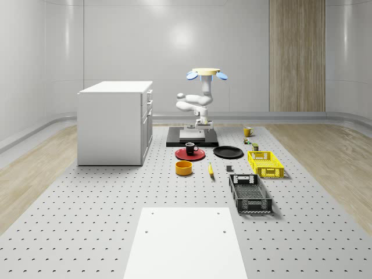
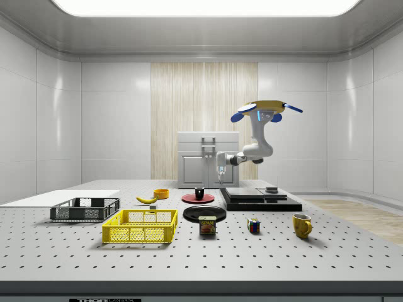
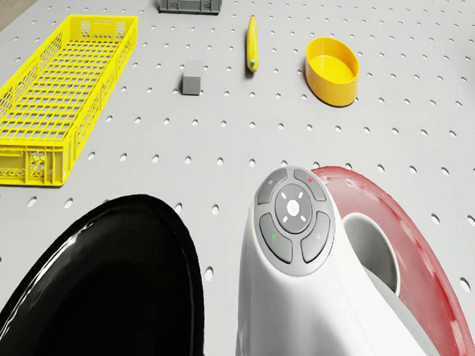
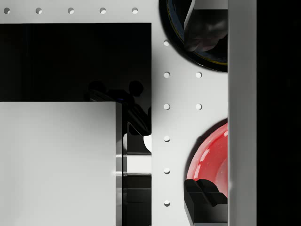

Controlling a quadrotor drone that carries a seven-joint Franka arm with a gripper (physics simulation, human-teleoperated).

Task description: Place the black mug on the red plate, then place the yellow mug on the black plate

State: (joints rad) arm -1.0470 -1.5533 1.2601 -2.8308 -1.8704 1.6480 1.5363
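I see the drone (image 1: 207, 73) hovering above the black platform (image 1: 192, 139) at the far end of the perforated surface (image 1: 116, 192), with the arm (image 1: 195, 104) folded down beneath it. The jaws (image 1: 200, 124) hang just above the platform's white pad, close to the red plate (image 1: 185, 155); I cannot tell how wide they stand. The black mug (image 1: 190, 149) sits upright on the red plate, its handle toward the whole-scene view's right. The black plate (image 1: 228, 152) lies just beside the red one, on that view's right, and carries nothing. The yellow mug (image 1: 247, 132) stands well apart, farther back and to the right, upright on the surface, with a small can and a colour cube near it. In front of the plates I see a yellow bowl (image 1: 183, 168), a banana (image 1: 210, 169), a yellow crate (image 1: 265, 163) and a dark grey crate (image 1: 250, 193). A white cabinet (image 1: 114, 122) stands to the whole-scene view's left. In the drone view the arm's wrist covers part of the red plate (image 3: 423, 257), beside the black plate (image 3: 114, 291).
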